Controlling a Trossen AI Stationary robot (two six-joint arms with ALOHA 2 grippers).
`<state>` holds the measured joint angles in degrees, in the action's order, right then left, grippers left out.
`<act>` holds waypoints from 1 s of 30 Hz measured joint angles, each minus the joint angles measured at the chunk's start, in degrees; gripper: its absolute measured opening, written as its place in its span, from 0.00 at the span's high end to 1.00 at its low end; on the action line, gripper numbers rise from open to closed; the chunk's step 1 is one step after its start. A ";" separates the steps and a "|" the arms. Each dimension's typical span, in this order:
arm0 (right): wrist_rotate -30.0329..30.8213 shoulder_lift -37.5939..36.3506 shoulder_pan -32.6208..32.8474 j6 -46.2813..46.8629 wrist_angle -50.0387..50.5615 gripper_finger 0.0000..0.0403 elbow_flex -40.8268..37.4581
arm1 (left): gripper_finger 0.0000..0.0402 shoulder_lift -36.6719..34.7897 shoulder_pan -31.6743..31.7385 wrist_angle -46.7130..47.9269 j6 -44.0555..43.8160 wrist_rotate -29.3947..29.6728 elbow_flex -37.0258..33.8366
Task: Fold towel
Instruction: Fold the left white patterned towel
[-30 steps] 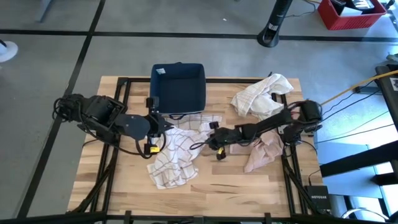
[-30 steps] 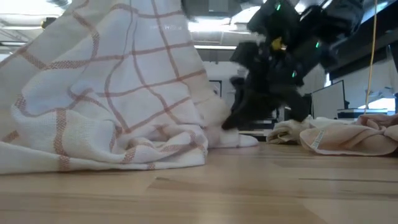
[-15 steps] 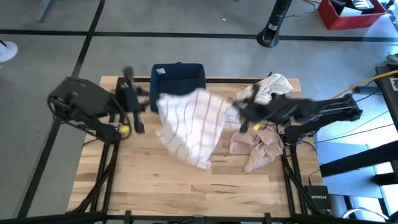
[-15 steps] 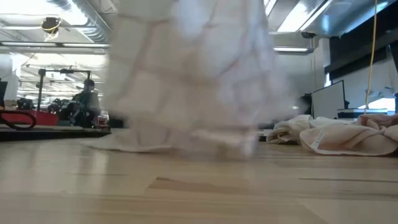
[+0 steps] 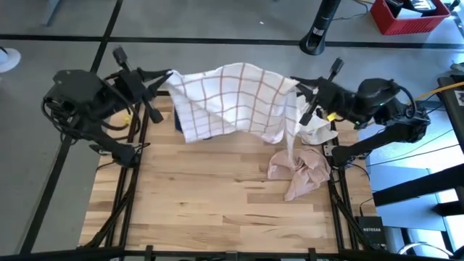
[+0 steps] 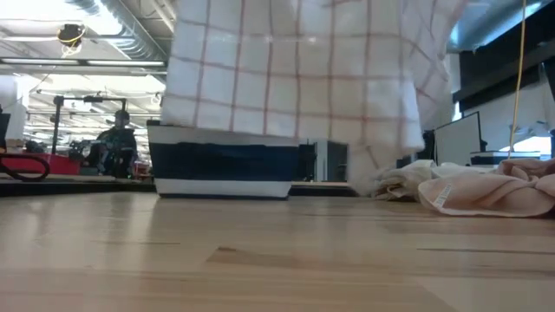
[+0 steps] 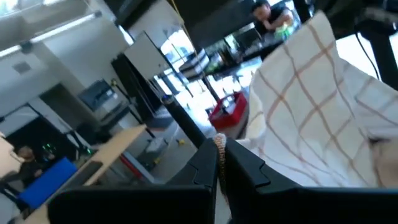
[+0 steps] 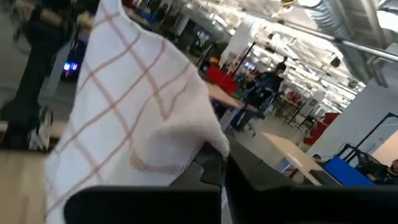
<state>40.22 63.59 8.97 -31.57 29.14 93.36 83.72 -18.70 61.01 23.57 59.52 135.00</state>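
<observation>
- The left gripper is raised above the table's far left edge, its dark fingers pressed together on one corner of the towel.
- The right gripper is raised at the far right, its fingers pinching the opposite corner, where the hemmed edge curls over in a soft fold.
- The towel hangs stretched between the two grippers, clear of the table: a white woven cloth with a thin reddish-brown grid, sagging in the middle, with one narrow tail drooping by the right gripper.
- In the low view its lower edge hangs above the bin and does not reach the wood.
- The bin, dark blue and rectangular with a pale base band, sits at the table's far edge, mostly covered from above by the towel.
- A crumpled pinkish cloth lies on the table below the right gripper; a rumpled cream cloth lies just behind it.
- The table is pale wooden planking in a black frame.
- A seated person shows far off in the room.
</observation>
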 joint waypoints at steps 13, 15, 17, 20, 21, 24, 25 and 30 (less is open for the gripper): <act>-2.13 1.46 2.81 10.54 12.01 0.99 -0.02 | 0.98 0.00 -4.25 12.49 -19.16 -12.02 -0.02; -4.56 2.24 3.71 14.89 16.69 0.99 -0.71 | 0.98 0.14 -6.09 13.65 -22.23 -16.27 -0.08; -7.45 2.68 4.79 19.86 21.84 0.99 -2.80 | 0.98 0.28 -7.53 14.85 -24.92 -17.40 -1.15; -10.57 3.55 4.93 25.87 25.92 0.99 -8.07 | 0.98 0.44 -8.48 15.45 -28.24 -17.52 -4.43; -11.24 3.77 4.94 27.68 26.40 0.99 -10.56 | 0.98 0.56 -8.47 15.26 -29.13 -17.48 -5.88; -13.78 3.86 4.92 32.03 23.55 0.99 -19.72 | 0.98 1.25 -8.16 14.89 -29.81 -17.43 -10.39; -14.60 3.82 4.90 33.02 21.24 0.99 -23.27 | 0.98 1.50 -7.93 14.42 -29.81 -17.39 -12.16; -18.23 3.86 4.90 37.41 7.76 0.99 -40.04 | 0.98 3.21 -7.10 11.54 -29.44 -17.40 -22.23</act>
<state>22.00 67.45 13.87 5.84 36.90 53.32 86.93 -25.79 72.55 -5.87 42.12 112.76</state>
